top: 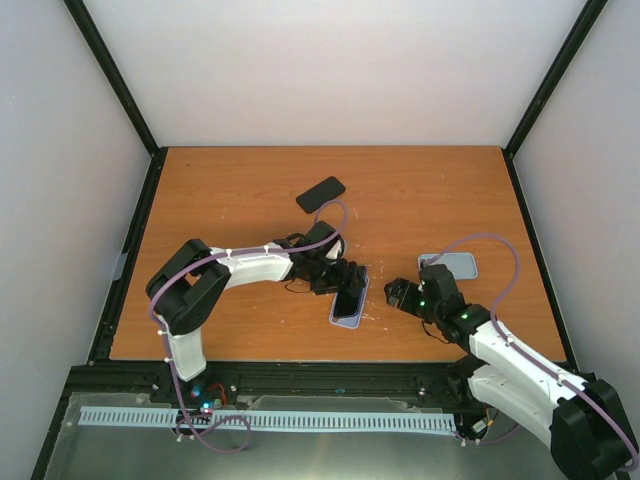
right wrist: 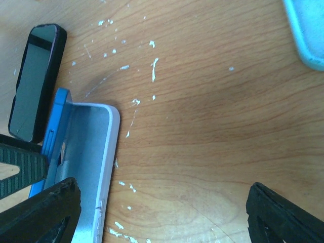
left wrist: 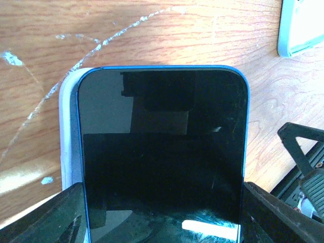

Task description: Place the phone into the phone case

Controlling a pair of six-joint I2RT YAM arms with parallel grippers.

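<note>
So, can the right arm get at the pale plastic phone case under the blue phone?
Probably yes. The right gripper stands open close beside the pale plastic phone case, with only bare wooden table between them. The left gripper grips the blue phone from the other side.

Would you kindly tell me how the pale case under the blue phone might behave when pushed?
The pale case looks thin-walled and hollow, so probably light and slightly flexible. On the smooth wooden table it may well slide as the blue phone is pressed in.
</note>
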